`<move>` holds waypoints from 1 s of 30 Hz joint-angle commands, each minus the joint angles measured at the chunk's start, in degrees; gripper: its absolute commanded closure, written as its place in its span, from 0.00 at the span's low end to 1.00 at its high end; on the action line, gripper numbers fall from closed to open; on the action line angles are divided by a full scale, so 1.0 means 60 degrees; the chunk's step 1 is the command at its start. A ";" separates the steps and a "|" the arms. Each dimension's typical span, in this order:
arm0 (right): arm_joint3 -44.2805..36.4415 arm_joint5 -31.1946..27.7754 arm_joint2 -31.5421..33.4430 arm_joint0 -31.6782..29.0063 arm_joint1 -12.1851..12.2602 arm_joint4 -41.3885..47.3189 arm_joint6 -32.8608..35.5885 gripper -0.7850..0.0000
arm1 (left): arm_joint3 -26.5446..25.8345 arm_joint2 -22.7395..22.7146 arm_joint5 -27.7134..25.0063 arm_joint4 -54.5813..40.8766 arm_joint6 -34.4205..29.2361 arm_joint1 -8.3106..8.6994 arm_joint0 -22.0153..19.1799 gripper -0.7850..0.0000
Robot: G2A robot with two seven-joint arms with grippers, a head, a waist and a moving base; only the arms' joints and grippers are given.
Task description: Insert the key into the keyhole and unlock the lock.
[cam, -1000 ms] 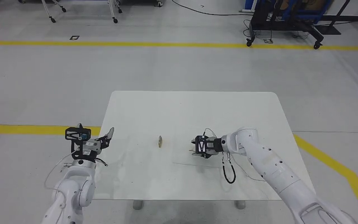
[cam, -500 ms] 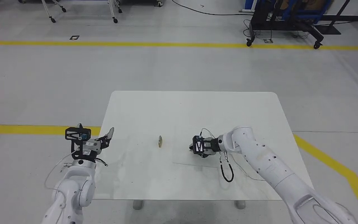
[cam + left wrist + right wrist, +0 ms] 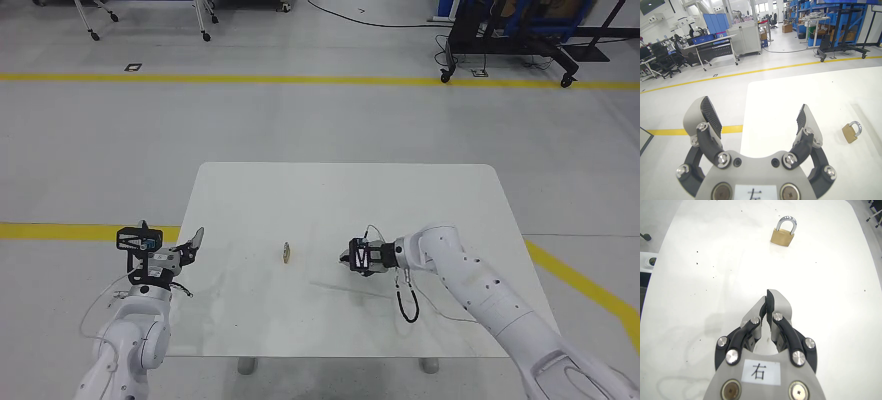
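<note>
A brass padlock (image 3: 286, 252) with a silver shackle stands upright near the middle of the white table (image 3: 300, 190). It also shows in the left wrist view (image 3: 850, 133) and the right wrist view (image 3: 783, 236). My right gripper (image 3: 346, 257) sits low over the table a short way to the right of the padlock, pointing at it. Its pads (image 3: 768, 306) are pressed together, and I see no key sticking out between them (image 3: 767, 294). My left gripper (image 3: 755, 108) hangs open and empty over the table's left edge (image 3: 197, 240), well away from the padlock.
A black cable loop (image 3: 405, 300) hangs from the right forearm over the table. Small dark specks dot the tabletop (image 3: 696, 263). Open floor with yellow lines (image 3: 300, 77) surrounds the table.
The right gripper's fingers have gone from slightly apart to shut. Its wrist has shifted a little toward the far side. The left arm and the padlock have stayed still.
</note>
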 commanded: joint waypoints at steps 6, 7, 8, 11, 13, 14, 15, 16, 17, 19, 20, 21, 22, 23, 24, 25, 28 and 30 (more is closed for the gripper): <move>-0.0176 0.0154 0.0367 -0.0355 0.0184 0.0097 -0.0277 1.00 | 0.0000 0.0000 0.0000 0.0000 0.0000 0.0000 0.0000 0.00; -0.0176 0.0154 0.0367 -0.0355 0.0184 0.0097 -0.0277 1.00 | 0.0000 0.0000 0.0000 0.0000 0.0000 0.0000 0.0000 0.00; -0.0176 0.0154 0.0367 -0.0355 0.0184 0.0097 -0.0277 1.00 | 0.0000 0.0000 0.0000 0.0000 0.0000 0.0000 0.0000 0.00; -0.0176 0.0154 0.0367 -0.0355 0.0184 0.0097 -0.0277 1.00 | 0.0000 0.0000 0.0000 0.0000 0.0000 0.0000 0.0000 0.00; -0.0176 0.0154 0.0367 -0.0355 0.0184 0.0097 -0.0277 1.00 | 0.0000 0.0000 0.0000 0.0000 0.0000 0.0000 0.0000 0.00; -0.0176 0.0154 0.0367 -0.0355 0.0184 0.0097 -0.0277 1.00 | 0.0000 0.0000 0.0000 0.0000 0.0000 0.0000 0.0000 0.00; -0.0176 0.0154 0.0367 -0.0355 0.0184 0.0097 -0.0277 1.00 | 0.0000 0.0000 0.0000 0.0000 0.0000 0.0000 0.0000 0.00; -0.0176 0.0154 0.0367 -0.0355 0.0184 0.0097 -0.0277 1.00 | 0.0000 0.0000 0.0000 0.0000 0.0000 0.0000 0.0000 0.00; -0.0210 0.0288 0.0419 -0.0462 0.0184 0.0293 -0.0484 1.00 | 0.0000 0.0000 0.0000 0.0000 0.0000 0.0000 0.0000 0.00; -0.0087 0.0611 0.0624 -0.0664 0.0243 0.0457 -0.0873 1.00 | 0.0000 0.0000 0.0000 0.0000 0.0000 0.0000 0.0000 0.00; -0.0134 0.0746 0.0728 -0.0776 0.0274 0.0547 -0.1230 1.00 | 0.0000 0.0000 0.0000 0.0000 0.0000 0.0000 0.0000 0.00; -0.0236 0.0894 0.0881 -0.0908 0.0319 0.0663 -0.1824 1.00 | 0.0000 0.0000 0.0000 0.0000 0.0000 0.0000 0.0000 0.00; -0.0289 0.0939 0.1046 -0.1083 0.0381 0.0754 -0.2545 1.00 | 0.0000 0.0000 0.0000 0.0000 0.0000 0.0000 0.0000 0.00; -0.0319 0.0907 0.1238 -0.1235 0.0448 0.0879 -0.3333 1.00 | 0.0000 0.0000 0.0000 0.0000 0.0000 0.0000 0.0000 0.00; -0.0282 0.0922 0.1476 -0.1410 0.0522 0.1037 -0.4205 1.00 | 0.0000 0.0000 0.0000 0.0000 0.0000 0.0000 0.0000 0.00; -0.0269 0.0907 0.1656 -0.1563 0.0593 0.1048 -0.4927 1.00 | 0.0000 0.0000 0.0000 0.0000 0.0000 0.0000 0.0000 0.00; -0.0162 0.0606 0.2070 -0.1874 0.0762 0.1136 -0.6629 1.00 | 0.0000 0.0000 0.0000 0.0000 0.0000 0.0000 0.0000 0.00; -0.0244 0.0720 0.2176 -0.2105 0.0820 0.1723 -0.6841 1.00 | 0.0000 0.0000 0.0000 0.0000 0.0000 0.0000 0.0000 0.00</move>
